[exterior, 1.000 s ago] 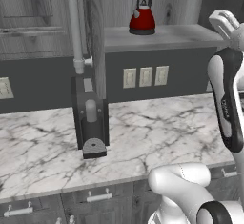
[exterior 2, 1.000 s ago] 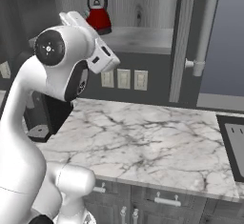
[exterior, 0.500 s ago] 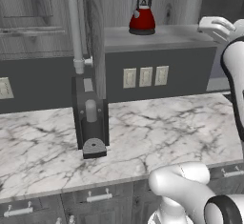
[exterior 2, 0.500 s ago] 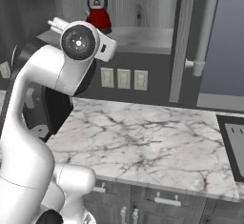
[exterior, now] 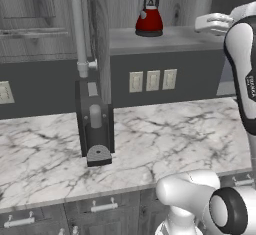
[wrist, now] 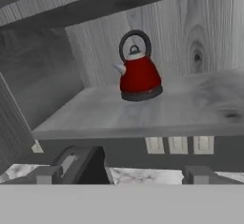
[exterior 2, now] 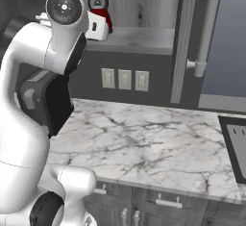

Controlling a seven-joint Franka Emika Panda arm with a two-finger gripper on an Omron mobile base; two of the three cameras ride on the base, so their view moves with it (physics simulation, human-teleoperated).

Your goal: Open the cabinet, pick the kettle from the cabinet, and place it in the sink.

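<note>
— Inspector: Where does the kettle stand?

— Onlooker: Upright on the shelf of the open cabinet, upper centre of the left base view, well back from the shelf's front edge. Its arched handle rises straight up and the spout points to frame left in the hand view.

— Inspector: And the gripper?

— Onlooker: Jaws spread wide, holding nothing, level with the shelf at the upper right of the left base view. The kettle lies ahead of it and apart, slightly above centre in the hand view.

— Inspector: Judgement?

— Onlooker: A forward reach over the shelf edge seems called for.
</note>
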